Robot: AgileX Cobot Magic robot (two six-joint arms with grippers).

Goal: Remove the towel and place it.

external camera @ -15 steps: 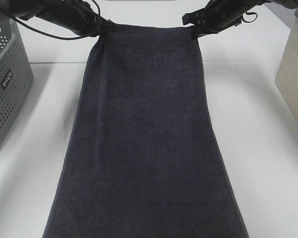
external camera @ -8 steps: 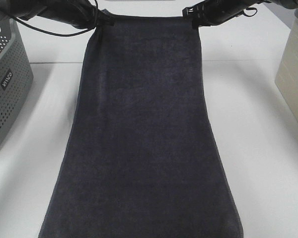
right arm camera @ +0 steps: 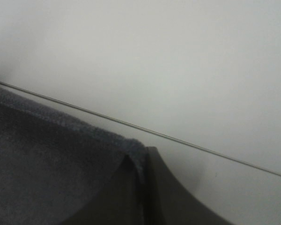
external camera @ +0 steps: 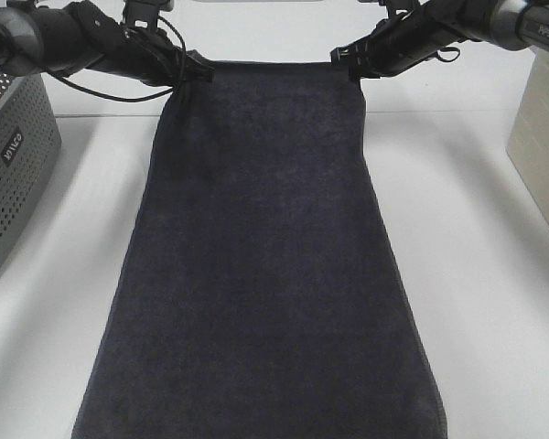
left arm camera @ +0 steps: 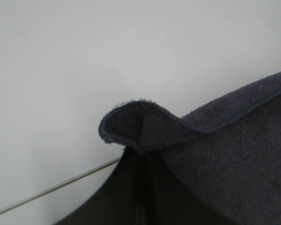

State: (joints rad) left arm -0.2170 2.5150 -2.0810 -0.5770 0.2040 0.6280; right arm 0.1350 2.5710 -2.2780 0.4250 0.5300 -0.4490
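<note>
"PIPER" on right arm (external camera: 540, 29), basket (external camera: 9, 174) label unreadable, towel (external camera: 265, 274) long axis running camera-to-wall, left gripper (external camera: 194, 71) and right gripper (external camera: 348, 60) each clamped on a far corner

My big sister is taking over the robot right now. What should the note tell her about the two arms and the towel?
Left end effector: shut on one far corner of the towel.
Right end effector: shut on the other far corner.
Towel: stretched flat between both arms, running down the white table toward the camera.
Done: both corners gripped, towel spread out.
Left: lay it down where it belongs, then open both end effectors.
</note>
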